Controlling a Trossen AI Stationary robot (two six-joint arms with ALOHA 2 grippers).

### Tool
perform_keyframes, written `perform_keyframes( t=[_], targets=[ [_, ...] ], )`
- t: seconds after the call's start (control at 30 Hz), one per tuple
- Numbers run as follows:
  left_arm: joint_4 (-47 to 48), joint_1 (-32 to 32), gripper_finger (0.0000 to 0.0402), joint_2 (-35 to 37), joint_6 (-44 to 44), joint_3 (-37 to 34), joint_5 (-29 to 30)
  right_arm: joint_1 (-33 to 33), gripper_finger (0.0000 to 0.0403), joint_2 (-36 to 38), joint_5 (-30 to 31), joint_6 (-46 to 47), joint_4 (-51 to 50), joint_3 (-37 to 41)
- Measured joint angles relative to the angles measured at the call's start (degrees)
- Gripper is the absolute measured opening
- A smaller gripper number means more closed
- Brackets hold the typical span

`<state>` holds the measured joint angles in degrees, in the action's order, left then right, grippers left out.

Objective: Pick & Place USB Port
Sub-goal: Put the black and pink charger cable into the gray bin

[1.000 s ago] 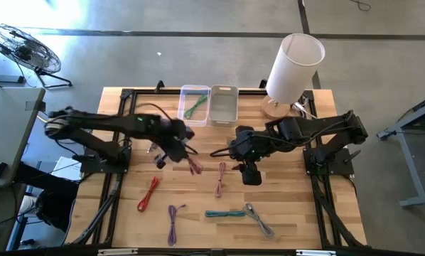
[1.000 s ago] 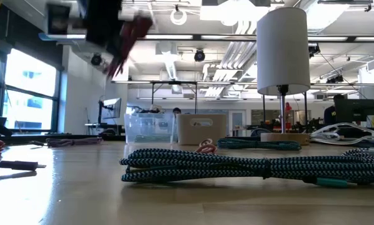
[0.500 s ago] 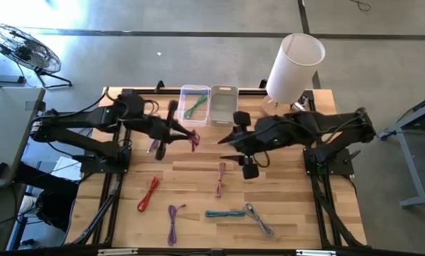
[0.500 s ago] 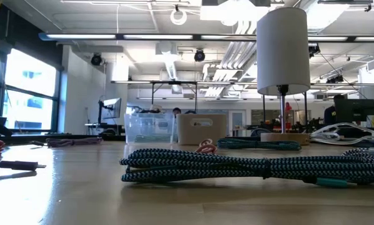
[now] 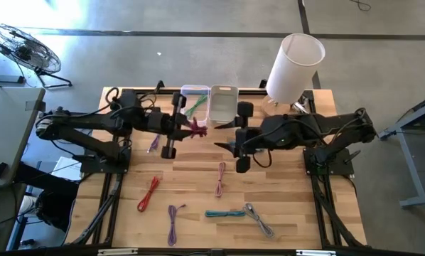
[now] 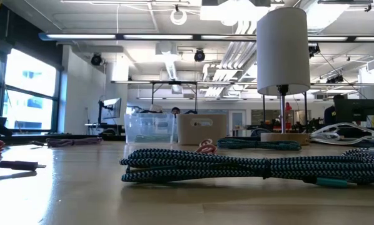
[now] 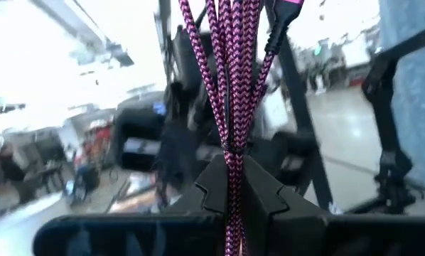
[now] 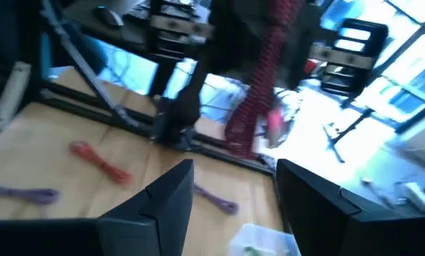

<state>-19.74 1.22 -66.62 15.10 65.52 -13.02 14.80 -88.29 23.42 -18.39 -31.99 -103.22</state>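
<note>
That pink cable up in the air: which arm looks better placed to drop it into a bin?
The left. Its left gripper is already shut on the pink cable, high above the table. The right gripper is open and holds nothing.

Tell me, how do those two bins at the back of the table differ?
The clear bin is see-through and holds a green cable; the grey bin is opaque, and nothing shows inside it. The clear bin sits nearer the left arm, the grey bin nearer the right. Both are rectangular, side by side.
</note>
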Motion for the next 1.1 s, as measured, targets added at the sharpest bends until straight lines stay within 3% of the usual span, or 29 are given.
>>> perform_keyframes(
  t=[0.43, 1.1],
  targets=[
    [-3.4, 0.7, 0.0009, -3.7, -0.4, 0.0, 0.1, -0.2, 0.0194, 0.0, -3.7, -0.3, 2.3, 0.0],
    [-4.3, 0.7, 0.0009, -3.8, 0.0, 0.0, 0.1, -2.3, 0.0186, -2.9, -7.3, 0.0, 6.1, -0.1]
  ],
)
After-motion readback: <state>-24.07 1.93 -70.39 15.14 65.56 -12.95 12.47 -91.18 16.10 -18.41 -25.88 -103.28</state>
